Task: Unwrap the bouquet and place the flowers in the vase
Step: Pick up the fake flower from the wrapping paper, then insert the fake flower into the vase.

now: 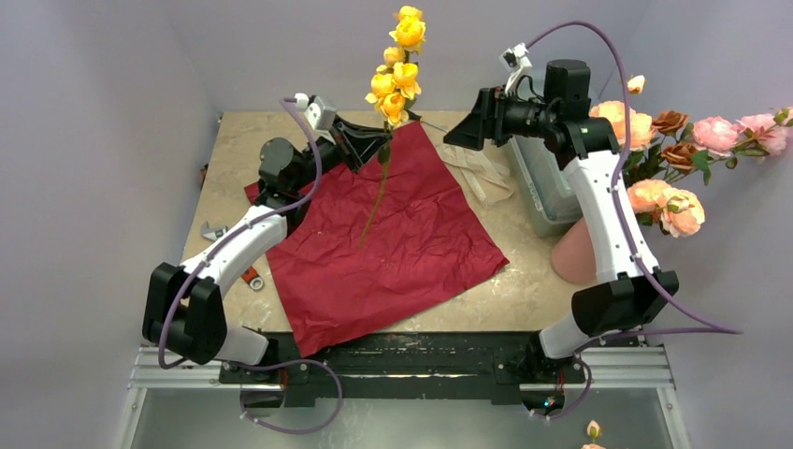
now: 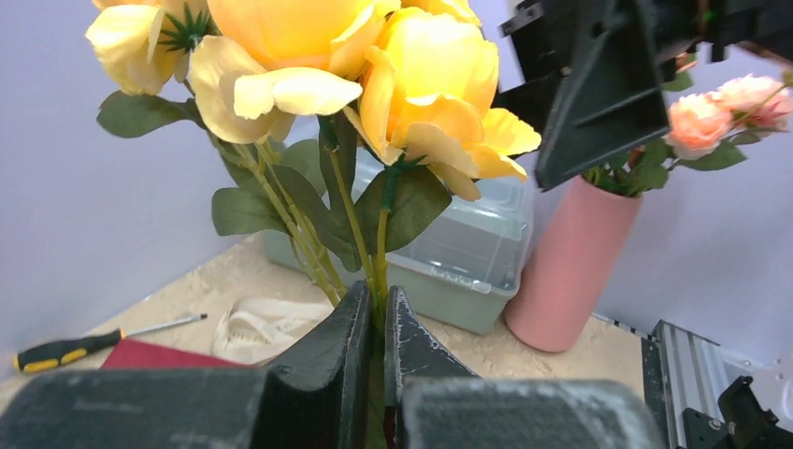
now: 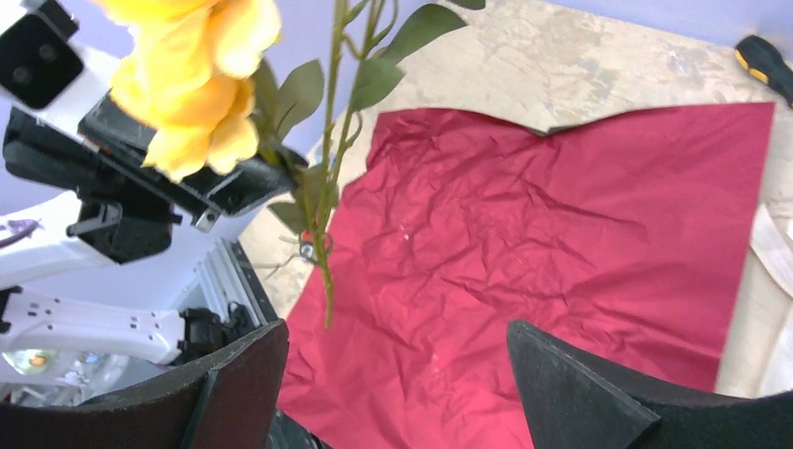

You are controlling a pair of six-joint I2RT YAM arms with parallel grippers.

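Observation:
The bouquet is unwrapped: its dark red paper (image 1: pixel 402 243) (image 3: pixel 561 234) lies spread flat on the table, and the cream ribbon (image 1: pixel 482 173) (image 2: pixel 262 323) lies loose beside it. My left gripper (image 1: pixel 367 140) (image 2: pixel 376 313) is shut on the green stems of the yellow flowers (image 1: pixel 397 70) (image 2: pixel 374 75) (image 3: pixel 187 94) and holds them upright above the paper. My right gripper (image 1: pixel 468 120) (image 3: pixel 397 365) hangs open to their right, with nothing between its fingers. The pink vase (image 1: pixel 570 253) (image 2: pixel 570 267) stands at the right, partly behind the right arm, with pink and orange flowers (image 1: pixel 673 140) (image 2: pixel 729 103) in it.
A clear greenish box (image 1: pixel 542 187) (image 2: pixel 468 253) sits behind the vase. A yellow-handled screwdriver (image 2: pixel 65 348) (image 3: pixel 767 61) lies at the far edge. An orange-handled wrench lies under the left arm.

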